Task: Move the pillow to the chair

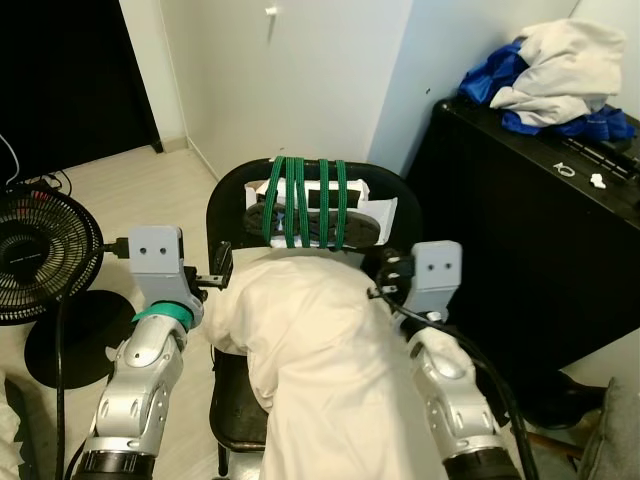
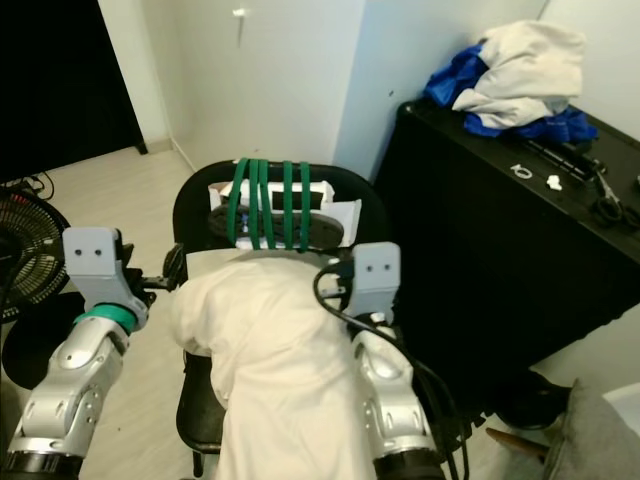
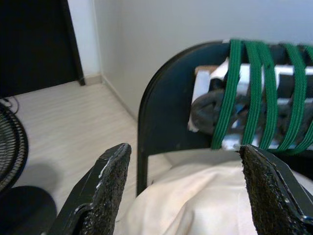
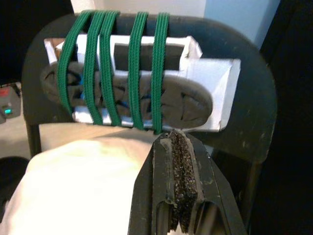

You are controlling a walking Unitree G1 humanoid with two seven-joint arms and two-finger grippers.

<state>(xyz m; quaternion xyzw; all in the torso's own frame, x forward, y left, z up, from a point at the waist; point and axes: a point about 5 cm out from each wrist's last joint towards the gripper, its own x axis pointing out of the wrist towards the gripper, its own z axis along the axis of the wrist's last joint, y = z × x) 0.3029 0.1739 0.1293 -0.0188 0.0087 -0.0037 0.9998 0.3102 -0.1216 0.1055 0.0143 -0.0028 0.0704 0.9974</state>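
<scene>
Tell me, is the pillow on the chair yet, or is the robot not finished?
Nearly finished. The cream pillow already lies over the black chair, its top end against the backrest wrapped in green cords. In hand: the left gripper is open beside the pillow's corner, and the right gripper is shut just above it, holding nothing. Left to do: pull both arms back.

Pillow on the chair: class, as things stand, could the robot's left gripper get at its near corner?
Probably yes: the left gripper is open beside the pillow on the chair, with nothing between them.
</scene>
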